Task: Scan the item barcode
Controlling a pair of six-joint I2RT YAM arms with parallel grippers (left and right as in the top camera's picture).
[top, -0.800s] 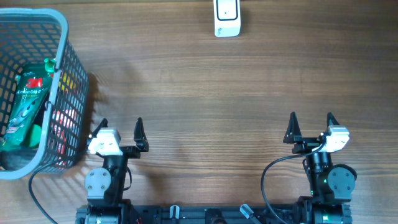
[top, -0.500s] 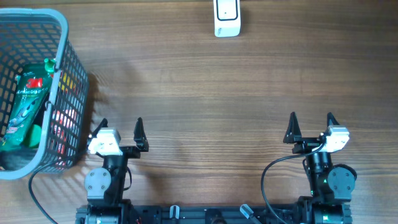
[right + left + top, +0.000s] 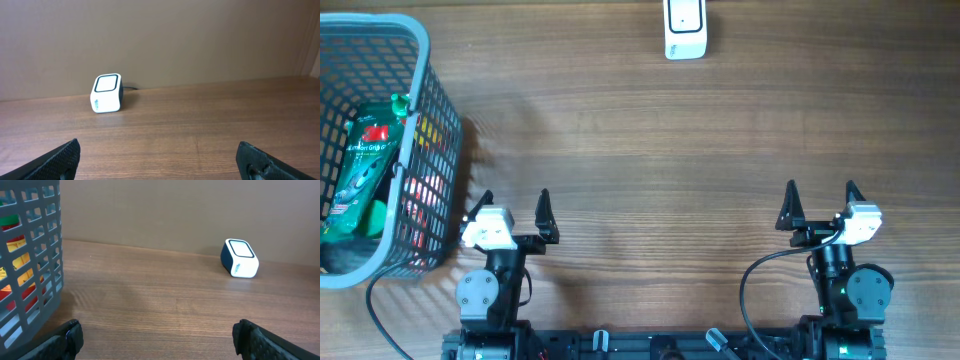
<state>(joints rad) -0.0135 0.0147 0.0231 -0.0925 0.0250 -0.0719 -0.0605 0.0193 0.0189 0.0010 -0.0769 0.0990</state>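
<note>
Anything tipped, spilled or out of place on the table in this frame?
Nothing stands out. The scanner sits squarely at the far edge, the basket stands upright on the left with the green packet and other items inside it, and the left gripper and right gripper are open and empty.

I count one counter (image 3: pixel 650 150) in front of me. On it stand one grey mesh basket (image 3: pixel 421 60) and one white scanner (image 3: pixel 685 28). I have two tools to work with: one left tool (image 3: pixel 514 196) and one right tool (image 3: pixel 821 187). Inside the basket I make out one green packet (image 3: pixel 360 170). Red and yellow things (image 3: pixel 428 190) show through the mesh, but I cannot count them.
</note>
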